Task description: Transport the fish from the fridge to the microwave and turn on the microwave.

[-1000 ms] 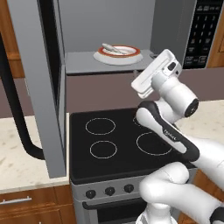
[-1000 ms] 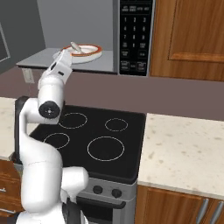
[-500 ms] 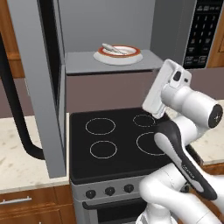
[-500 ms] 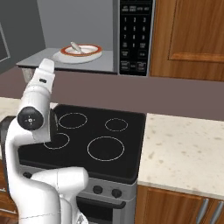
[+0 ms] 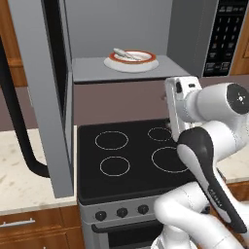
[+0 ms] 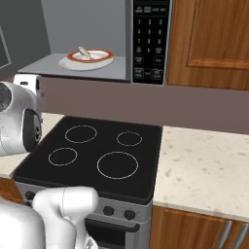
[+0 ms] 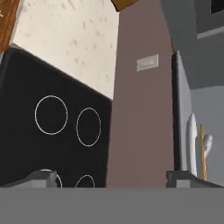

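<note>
The fish (image 5: 122,52) lies on a white, red-rimmed plate (image 5: 148,63) inside the open microwave (image 5: 189,34), on the grey cavity floor above the stove (image 5: 136,160). From the right base view the same fish (image 6: 83,51) rests across the middle of the plate (image 6: 104,59), with the black keypad (image 6: 150,41) just to its right. The microwave door (image 5: 46,97) stands swung out at the left of the left base view, its black handle (image 5: 17,126) curving down in front of the bench (image 5: 19,180). The white arm's hand (image 5: 181,104) is raised in front of the brown wall below the microwave, over the back right of the stove, well apart from the plate. In the hand view the two dark fingers (image 7: 43,178) sit far apart at the bottom edge, spread wide and holding nothing; between them lie the black stove top (image 7: 52,127) with its ring marks, the brown wall (image 7: 138,109) with a pale outlet plate (image 7: 147,62), and the speckled bench (image 7: 70,39). At the right of that view the plate (image 7: 191,142) appears edge-on with the fish (image 7: 207,146) beside it. Wooden cabinets (image 6: 209,44) hang to the right of the microwave.
</note>
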Motion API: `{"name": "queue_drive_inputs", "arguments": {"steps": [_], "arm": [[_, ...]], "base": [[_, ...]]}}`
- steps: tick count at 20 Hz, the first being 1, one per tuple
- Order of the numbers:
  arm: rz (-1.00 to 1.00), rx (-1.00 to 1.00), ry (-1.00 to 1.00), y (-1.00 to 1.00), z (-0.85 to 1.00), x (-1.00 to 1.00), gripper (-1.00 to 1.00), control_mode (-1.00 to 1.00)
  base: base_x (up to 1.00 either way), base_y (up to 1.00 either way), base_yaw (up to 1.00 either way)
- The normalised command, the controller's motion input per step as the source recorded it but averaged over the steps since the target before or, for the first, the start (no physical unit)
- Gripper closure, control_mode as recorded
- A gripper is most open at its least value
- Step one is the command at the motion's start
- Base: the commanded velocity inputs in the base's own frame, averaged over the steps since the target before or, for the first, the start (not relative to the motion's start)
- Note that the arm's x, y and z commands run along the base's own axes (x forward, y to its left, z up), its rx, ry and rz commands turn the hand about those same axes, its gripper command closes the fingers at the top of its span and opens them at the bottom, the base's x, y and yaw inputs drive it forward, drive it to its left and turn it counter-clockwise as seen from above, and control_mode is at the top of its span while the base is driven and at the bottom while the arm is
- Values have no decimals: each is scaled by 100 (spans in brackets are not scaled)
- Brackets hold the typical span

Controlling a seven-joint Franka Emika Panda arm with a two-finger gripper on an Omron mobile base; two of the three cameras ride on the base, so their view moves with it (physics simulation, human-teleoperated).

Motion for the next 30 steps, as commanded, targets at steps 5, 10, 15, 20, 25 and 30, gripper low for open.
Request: {"name": "queue_drive_inputs", "arguments": {"steps": [5, 10, 15, 20, 25, 30], "arm": [[2, -59, 7, 39, -91, -9, -100, -100], [7, -52, -2, 19, -97, -8, -100, -100], [9, -36, -8, 4, -66, -1, -100, -100], [6, -35, -23, 25, -20, 0, -100, -100], [5, -37, -35, 40, -9, 0, -100, -100], [5, -35, -39, 43, -11, 0, -100, -100]], "base": [[0, 0, 0], [0, 0, 0], [0, 0, 0], [0, 0, 0], [0, 0, 0], [0, 0, 0]]}}
